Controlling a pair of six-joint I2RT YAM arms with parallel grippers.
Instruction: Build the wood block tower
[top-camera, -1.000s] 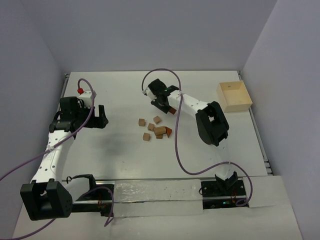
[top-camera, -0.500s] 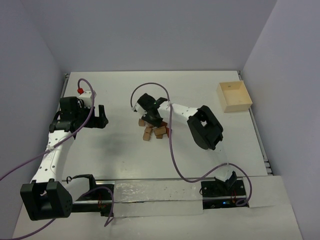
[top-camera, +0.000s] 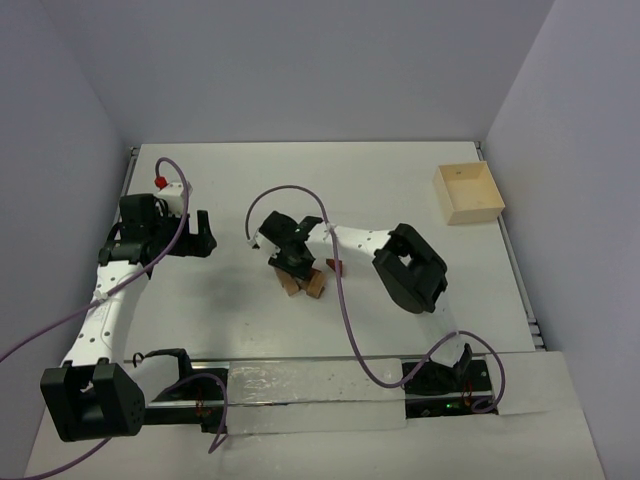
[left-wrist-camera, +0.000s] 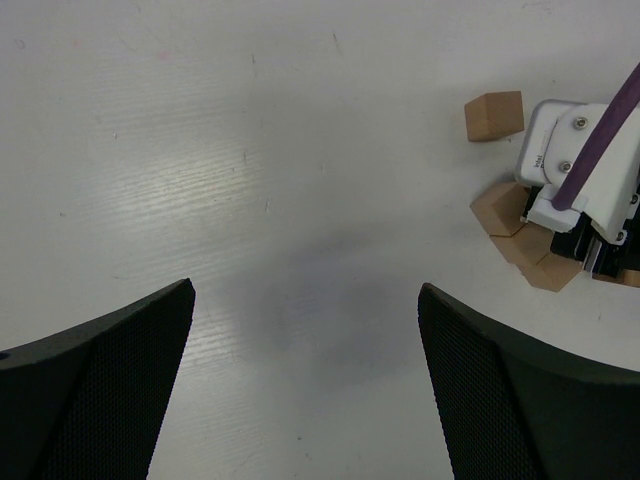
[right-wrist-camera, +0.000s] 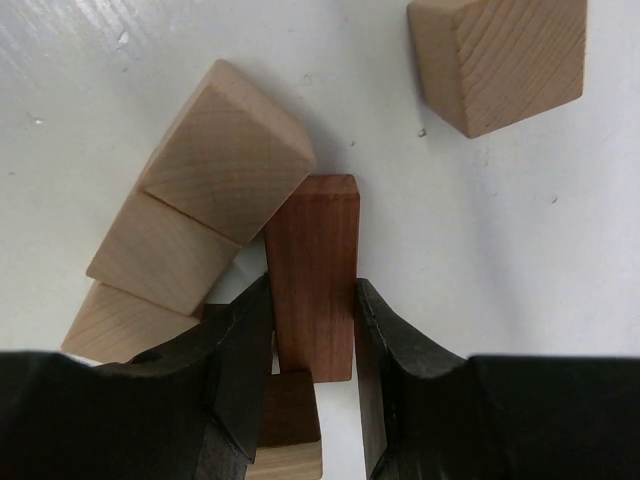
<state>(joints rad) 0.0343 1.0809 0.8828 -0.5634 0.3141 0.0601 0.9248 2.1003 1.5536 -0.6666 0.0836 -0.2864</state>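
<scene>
Right hand (right-wrist-camera: 312, 330) clamped on reddish-brown bar (right-wrist-camera: 312, 235), bar's near end visible between the fingers, pale blocks (right-wrist-camera: 225, 150) against its side, left hand (left-wrist-camera: 305, 300) wide open, empty.

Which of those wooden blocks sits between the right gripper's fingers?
The reddish-brown rectangular wooden bar, clamped on both sides by the right gripper. It is darker and slimmer than the pale tan wooden blocks beside it.

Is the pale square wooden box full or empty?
Empty: from overhead, the pale square wooden box shows only its bare bottom inside.
</scene>
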